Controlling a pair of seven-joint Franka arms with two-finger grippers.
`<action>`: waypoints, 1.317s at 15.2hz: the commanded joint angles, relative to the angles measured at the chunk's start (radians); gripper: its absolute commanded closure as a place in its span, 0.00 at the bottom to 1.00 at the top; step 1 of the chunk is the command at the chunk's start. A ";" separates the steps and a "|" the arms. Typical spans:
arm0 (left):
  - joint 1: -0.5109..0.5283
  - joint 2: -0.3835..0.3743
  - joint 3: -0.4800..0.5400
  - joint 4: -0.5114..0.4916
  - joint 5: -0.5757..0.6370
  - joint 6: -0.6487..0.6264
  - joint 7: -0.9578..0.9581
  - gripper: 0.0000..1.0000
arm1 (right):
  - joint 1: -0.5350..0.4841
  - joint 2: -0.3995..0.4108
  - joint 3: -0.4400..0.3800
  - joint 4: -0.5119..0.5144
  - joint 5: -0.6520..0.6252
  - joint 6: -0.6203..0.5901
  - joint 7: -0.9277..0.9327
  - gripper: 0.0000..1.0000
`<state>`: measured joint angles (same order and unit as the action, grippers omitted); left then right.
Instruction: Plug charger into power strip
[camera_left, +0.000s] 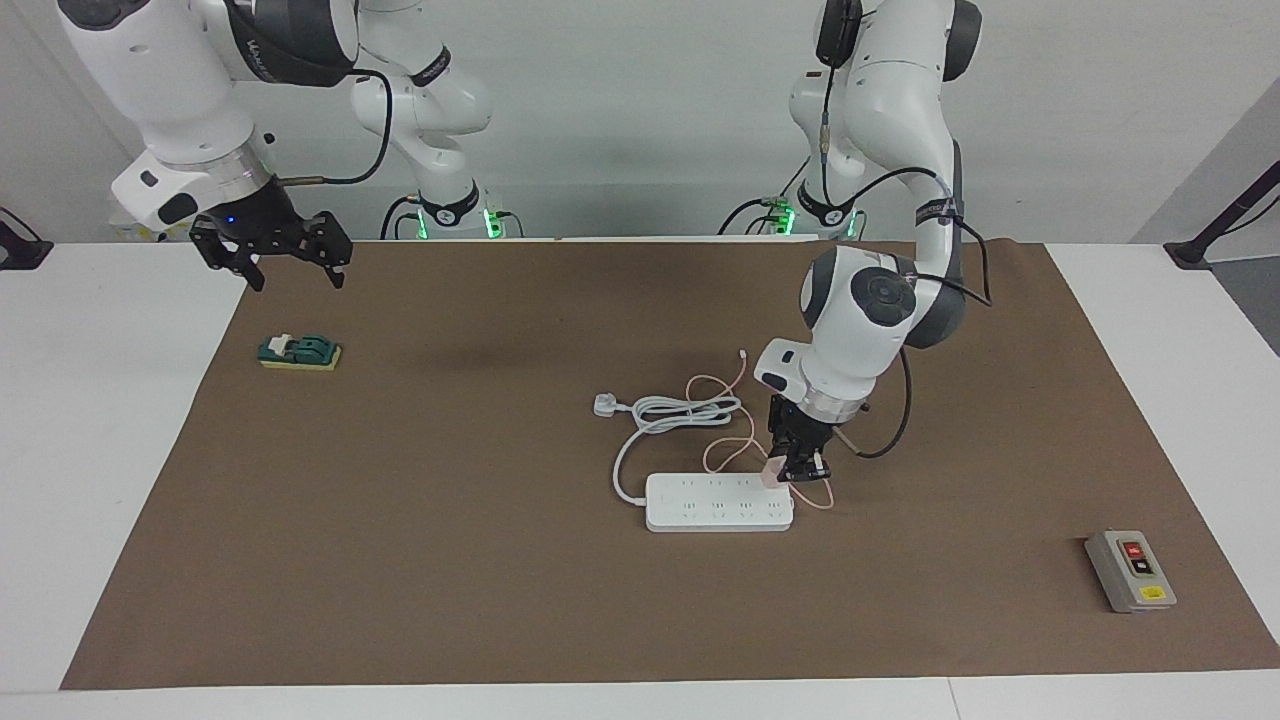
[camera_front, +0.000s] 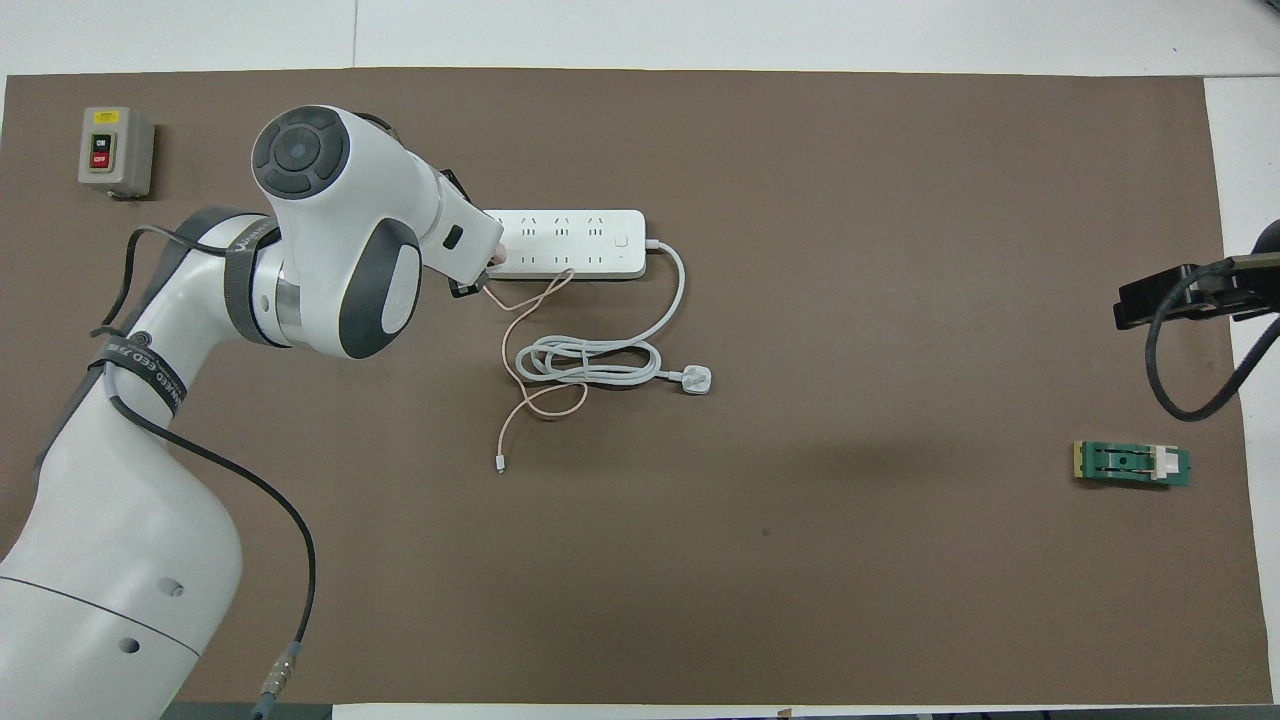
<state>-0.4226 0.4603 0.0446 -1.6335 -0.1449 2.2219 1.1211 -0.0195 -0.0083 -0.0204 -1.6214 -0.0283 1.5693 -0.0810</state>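
Two arms show in the facing view. The left end effector (camera_left: 797, 470) is closed on the charger (camera_left: 773, 473) at the strip (camera_left: 718, 502) end toward the left arm. The right end effector (camera_left: 272, 255) waits wide open over the worktop (camera_left: 400, 560) edge. Overhead, the left arm hides the charger; its pink cable (camera_front: 520, 345) crosses the strip's white cord (camera_front: 590, 362).
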 joint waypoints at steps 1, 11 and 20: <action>-0.001 -0.025 0.011 -0.042 0.019 -0.042 0.006 0.94 | -0.010 -0.015 0.007 -0.014 -0.016 -0.006 -0.025 0.00; -0.007 0.026 0.011 0.030 0.019 -0.031 0.012 0.96 | -0.010 -0.015 0.007 -0.014 -0.016 -0.006 -0.025 0.00; -0.007 0.080 0.012 0.087 0.059 -0.036 0.109 1.00 | -0.010 -0.015 0.007 -0.014 -0.016 -0.006 -0.025 0.00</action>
<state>-0.4245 0.4824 0.0409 -1.5915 -0.1145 2.1771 1.1729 -0.0195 -0.0083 -0.0204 -1.6214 -0.0283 1.5693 -0.0810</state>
